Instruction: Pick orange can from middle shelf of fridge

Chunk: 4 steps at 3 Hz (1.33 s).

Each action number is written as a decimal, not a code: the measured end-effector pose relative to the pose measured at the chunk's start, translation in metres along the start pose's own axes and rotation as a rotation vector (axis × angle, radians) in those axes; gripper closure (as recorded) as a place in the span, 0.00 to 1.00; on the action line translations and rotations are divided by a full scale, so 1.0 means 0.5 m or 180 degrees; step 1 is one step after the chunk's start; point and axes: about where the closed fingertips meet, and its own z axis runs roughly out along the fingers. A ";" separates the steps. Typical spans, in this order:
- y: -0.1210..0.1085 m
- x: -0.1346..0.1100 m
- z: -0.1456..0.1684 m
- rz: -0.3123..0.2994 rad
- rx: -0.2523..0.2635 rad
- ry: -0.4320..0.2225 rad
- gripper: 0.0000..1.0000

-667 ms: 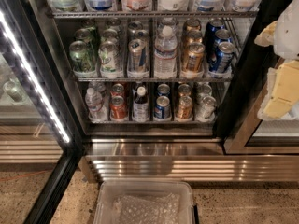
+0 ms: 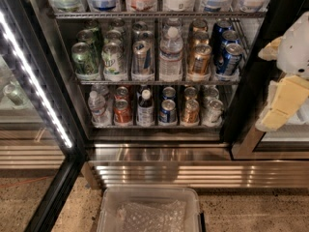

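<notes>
The orange can (image 2: 199,59) stands at the front of its lane on the middle shelf (image 2: 154,82) of the fridge (image 2: 159,153), between a water bottle (image 2: 171,52) and blue cans (image 2: 227,57). The plastic lanes keep each sort in a row, so the front one is easy to reach. The gripper (image 2: 277,81) hangs outside the fridge at the right edge (well apart from the can). Its fingers (image 2: 285,103) look spread, holding and touching nothing.
</notes>
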 end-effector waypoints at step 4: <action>-0.077 -0.082 0.265 0.0704 -0.0233 -0.1454 0.00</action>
